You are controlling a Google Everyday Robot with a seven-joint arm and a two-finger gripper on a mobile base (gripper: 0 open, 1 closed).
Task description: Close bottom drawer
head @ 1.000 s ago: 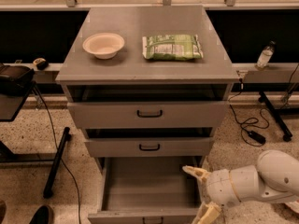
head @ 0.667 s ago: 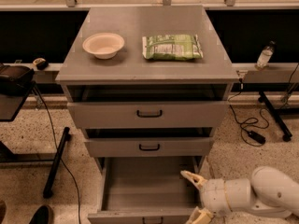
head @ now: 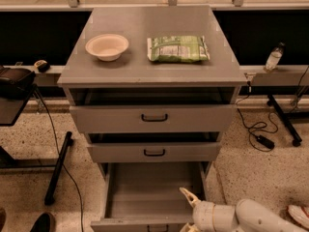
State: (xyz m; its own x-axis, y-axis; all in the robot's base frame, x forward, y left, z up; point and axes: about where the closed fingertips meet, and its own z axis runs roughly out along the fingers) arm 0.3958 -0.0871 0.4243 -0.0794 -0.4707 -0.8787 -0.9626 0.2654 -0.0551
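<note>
The grey cabinet has three drawers. The bottom drawer is pulled far out, showing its plain grey interior; its front panel with a small black handle sits at the frame's lower edge. My gripper is at the drawer's front right corner, on a white arm coming in from the lower right. Its cream fingers are spread open and empty, one above the drawer's front edge, the other cut off by the frame's edge.
The top drawer and middle drawer stand slightly open. A bowl and a green packet lie on the cabinet top. A black stand is at the left, cables and a bottle at the right.
My arm and gripper have moved left and down, from beside the drawer's right side to its front right corner. The drawer has not moved.
</note>
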